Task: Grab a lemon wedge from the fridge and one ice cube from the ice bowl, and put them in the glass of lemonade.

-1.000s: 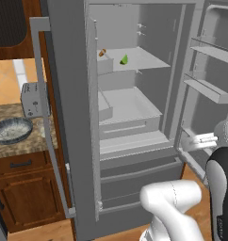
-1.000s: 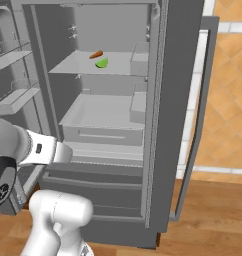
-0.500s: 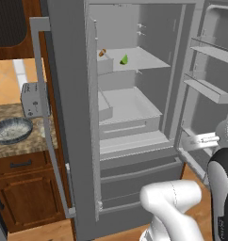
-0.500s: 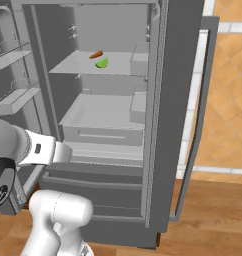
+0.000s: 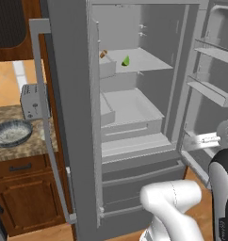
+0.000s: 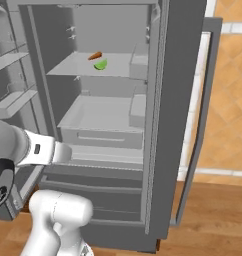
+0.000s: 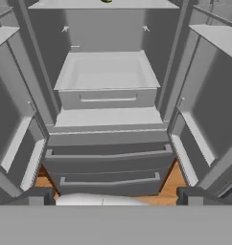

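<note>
Clearly, one green lemon wedge (image 5: 126, 60) is seen on the upper shelf of the open fridge (image 6: 165, 125), just beside one small orange item (image 6: 95, 55). Fetching it is judged the step in hand; the gripper (image 7: 113, 194), spread wide and empty, must be raised toward that shelf.

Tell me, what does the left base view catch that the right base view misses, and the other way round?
Left alone: a toaster and the ice bowl on a counter beside the fridge. Right alone: the tiled wall and wood floor past the open door. Both: the open fridge, with a green lemon wedge and a small orange thing on its upper shelf, and the white arm.
</note>
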You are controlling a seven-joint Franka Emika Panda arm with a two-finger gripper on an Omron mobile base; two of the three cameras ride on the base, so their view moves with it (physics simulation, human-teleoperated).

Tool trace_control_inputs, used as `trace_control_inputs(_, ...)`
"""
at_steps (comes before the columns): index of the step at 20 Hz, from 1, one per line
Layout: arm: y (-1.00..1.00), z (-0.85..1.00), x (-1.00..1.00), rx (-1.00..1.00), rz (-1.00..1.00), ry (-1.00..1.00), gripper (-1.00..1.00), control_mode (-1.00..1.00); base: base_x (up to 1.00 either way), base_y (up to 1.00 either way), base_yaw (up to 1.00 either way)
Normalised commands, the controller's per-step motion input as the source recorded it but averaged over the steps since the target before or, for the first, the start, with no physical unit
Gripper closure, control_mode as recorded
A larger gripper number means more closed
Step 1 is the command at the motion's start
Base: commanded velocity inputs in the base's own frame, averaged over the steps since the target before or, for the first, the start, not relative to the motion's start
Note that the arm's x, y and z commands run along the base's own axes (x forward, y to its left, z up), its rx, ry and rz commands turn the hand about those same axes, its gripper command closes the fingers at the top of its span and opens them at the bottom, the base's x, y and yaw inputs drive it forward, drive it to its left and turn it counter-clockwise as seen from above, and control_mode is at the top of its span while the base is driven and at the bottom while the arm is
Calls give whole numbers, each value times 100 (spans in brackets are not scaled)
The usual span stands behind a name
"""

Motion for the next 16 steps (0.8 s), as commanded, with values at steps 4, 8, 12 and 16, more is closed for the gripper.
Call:
trace_control_inputs(4,0,0,0,0,0,0,-100,100,85,8,0)
trace_control_inputs(8,0,0,0,0,0,0,-100,100,83,19,-1)
trace_control_inputs(12,3,-3,14,0,0,0,-100,-100,52,14,0)
trace_control_inputs(16,1,-1,48,0,0,2,-100,-100,0,0,0)
